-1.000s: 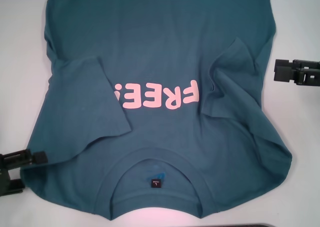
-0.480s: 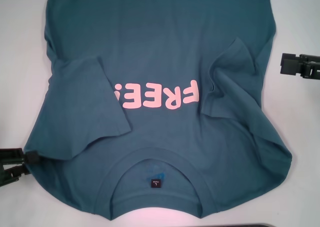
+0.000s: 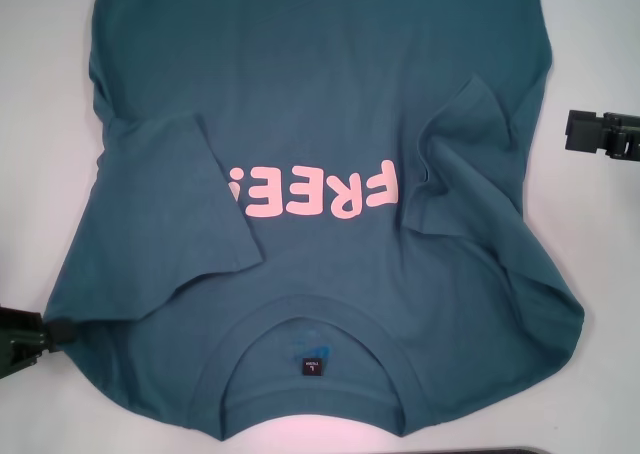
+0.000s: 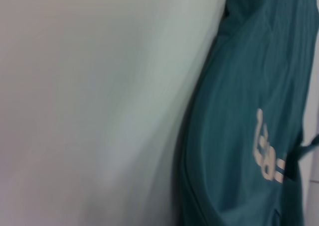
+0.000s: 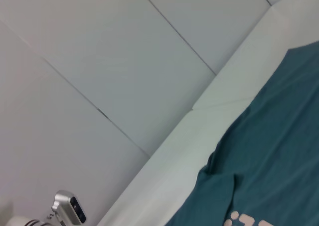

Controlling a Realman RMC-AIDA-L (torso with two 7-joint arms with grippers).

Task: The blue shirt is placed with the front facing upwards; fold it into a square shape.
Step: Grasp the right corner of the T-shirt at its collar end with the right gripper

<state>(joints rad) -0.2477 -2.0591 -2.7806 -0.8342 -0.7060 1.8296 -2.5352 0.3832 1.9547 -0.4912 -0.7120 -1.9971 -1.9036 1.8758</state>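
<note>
The blue shirt (image 3: 320,94) lies front up on the white table, its collar (image 3: 310,319) and dark neck label (image 3: 311,365) nearest me. The pink "FREE!" print (image 3: 310,192) reads upside down. Both short sleeves are folded inward onto the chest, one on the left (image 3: 175,194) and one on the right (image 3: 465,144). My left gripper (image 3: 25,339) sits at the picture's lower left edge, right at the shirt's shoulder edge. My right gripper (image 3: 600,134) is over bare table, clear of the shirt's right side. The shirt also shows in the left wrist view (image 4: 239,111) and the right wrist view (image 5: 269,161).
White table (image 3: 40,124) shows on both sides of the shirt. A dark object (image 3: 520,450) peeks in at the near edge. The right wrist view shows the table's edge, grey floor tiles and a small silver device (image 5: 70,208) on the floor.
The left gripper is closing on the shirt's shoulder edge, and the right one has hardly moved. The shirt has hardly moved.
</note>
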